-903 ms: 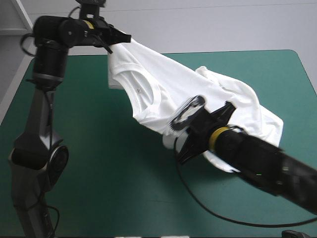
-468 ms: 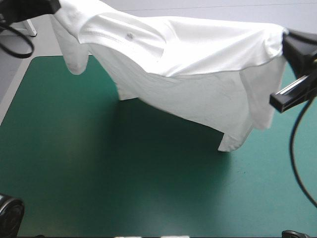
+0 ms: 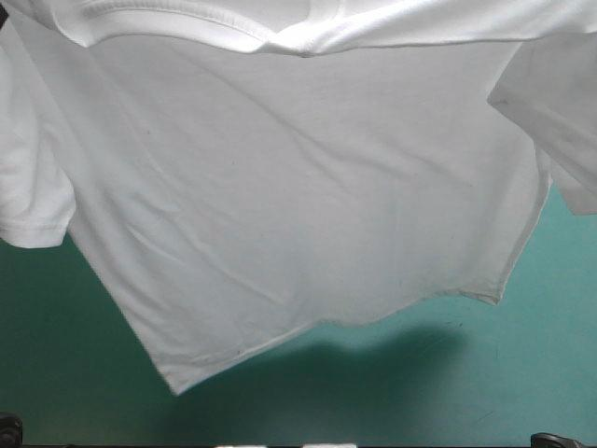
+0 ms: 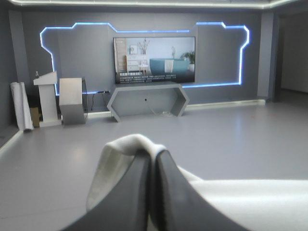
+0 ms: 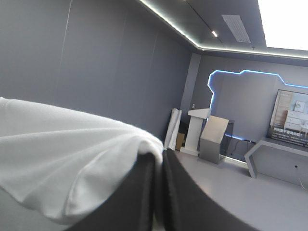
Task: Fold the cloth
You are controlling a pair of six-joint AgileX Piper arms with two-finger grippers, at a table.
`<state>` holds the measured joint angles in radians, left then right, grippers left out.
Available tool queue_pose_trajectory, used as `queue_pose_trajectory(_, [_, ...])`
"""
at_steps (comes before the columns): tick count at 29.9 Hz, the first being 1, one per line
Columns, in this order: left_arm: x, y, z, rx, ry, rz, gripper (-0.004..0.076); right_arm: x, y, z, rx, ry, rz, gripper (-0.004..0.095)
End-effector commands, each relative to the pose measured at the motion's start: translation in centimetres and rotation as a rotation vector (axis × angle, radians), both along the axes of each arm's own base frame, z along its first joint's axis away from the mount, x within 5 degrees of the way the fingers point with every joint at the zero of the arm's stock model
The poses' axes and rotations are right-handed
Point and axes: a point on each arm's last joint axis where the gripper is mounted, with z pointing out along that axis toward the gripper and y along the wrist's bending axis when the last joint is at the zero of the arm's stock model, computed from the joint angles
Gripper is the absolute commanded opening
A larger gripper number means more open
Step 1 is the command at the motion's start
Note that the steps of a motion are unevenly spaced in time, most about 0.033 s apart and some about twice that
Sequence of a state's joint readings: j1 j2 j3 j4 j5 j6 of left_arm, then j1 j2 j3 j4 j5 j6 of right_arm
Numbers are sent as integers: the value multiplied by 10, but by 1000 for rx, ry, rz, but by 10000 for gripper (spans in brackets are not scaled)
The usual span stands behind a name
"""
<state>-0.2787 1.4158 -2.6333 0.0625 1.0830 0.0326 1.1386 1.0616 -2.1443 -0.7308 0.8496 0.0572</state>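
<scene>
Saw little of the teal-green table cover point(image 3: 522, 373) in the high view: only a band along the bottom of the frame and a patch at the lower right, darkened at lower centre by a soft shadow point(image 3: 373, 359). Found the rest of that frame filled by the white short-sleeved fabric T-shirt point(image 3: 298, 187), lifted off the surface and hung spread out like a curtain. Noted its ribbed collar point(image 3: 280, 37) at the top centre, one sleeve point(image 3: 33, 187) drooping at the left edge and the other at the upper right. Traced the bottom hem point(image 3: 326, 313) slantwise, lowest at the lower left and rising toward the right.

Found the left gripper point(image 4: 154, 156) in its own wrist view with both black fingers pressed together into one pointed arch, pinching a fold of the T-shirt that wrapped over the tips and trailed off to one side. Found the right gripper point(image 5: 161, 153) likewise all but closed in its own view, nipping a thick bunched edge of the white fabric, with the rest of the cloth billowing away beside it.
</scene>
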Motion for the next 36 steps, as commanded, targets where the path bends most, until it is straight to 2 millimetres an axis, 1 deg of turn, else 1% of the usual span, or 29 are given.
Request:
queue_pose_trajectory(1, [14, -3, 0, 30, -23, 26, -10, 6, 3, 5, 8, -35, -83, -5])
queue_pose_trajectory(3, [33, -9, -7, 43, 28, 21, -10, 19, 7, 0, -9, 25, -206, -5])
queue_pose_trajectory(5, [58, -16, -18, 60, 96, 13, -10, 32, 17, -5, -38, 75, -326, -5])
queue_pose_trajectory(6, [70, -20, -24, 70, 129, 12, -10, 37, 23, -7, -55, 90, -353, -8])
queue_pose_trajectory(9, [109, -32, -44, 97, 233, 6, -10, 52, 49, -15, -103, 139, -384, -18])
queue_pose_trajectory(11, [132, -39, -58, 108, 292, -8, -10, 66, 64, -21, -126, 161, -437, -18])
queue_pose_trajectory(13, [152, -49, -72, 106, 350, -42, -10, 88, 76, -30, -153, 206, -484, -18])
queue_pose_trajectory(15, [174, -57, -89, 110, 414, -69, -10, 121, 87, -45, -185, 294, -496, -18])
queue_pose_trajectory(16, [183, -60, -96, 114, 439, -72, -10, 136, 89, -53, -197, 335, -498, -18])
queue_pose_trajectory(19, [209, -68, -117, 128, 503, -76, -10, 190, 90, -79, -191, 466, -475, -18])
queue_pose_trajectory(21, [225, -70, -128, 145, 513, -52, -10, 223, 84, -95, -162, 525, -479, -18])
queue_pose_trajectory(22, [232, -70, -132, 152, 509, -33, -10, 235, 81, -100, -156, 534, -487, -18])
queue_pose_trajectory(23, [242, -71, -138, 160, 501, -15, -10, 254, 76, -109, -154, 538, -507, -18])
queue_pose_trajectory(27, [278, -72, -163, 128, 495, 56, -10, 300, 62, -131, -164, 516, -563, -18])
queue_pose_trajectory(28, [288, -72, -170, 128, 500, 67, -10, 309, 59, -137, -159, 519, -568, -18])
queue_pose_trajectory(29, [297, -73, -179, 131, 504, 73, -10, 321, 56, -146, -150, 539, -575, -18])
queue_pose_trajectory(30, [306, -75, -188, 135, 519, 70, -10, 329, 55, -154, -143, 558, -573, -18])
queue_pose_trajectory(32, [321, -79, -208, 154, 560, 77, -10, 348, 54, -175, -138, 623, -567, -18])
queue_pose_trajectory(35, [347, -87, -248, 165, 650, 62, -10, 373, 62, -209, -153, 725, -547, -17])
queue_pose_trajectory(36, [353, -89, -259, 165, 672, 56, -8, 379, 65, -218, -154, 748, -533, -14])
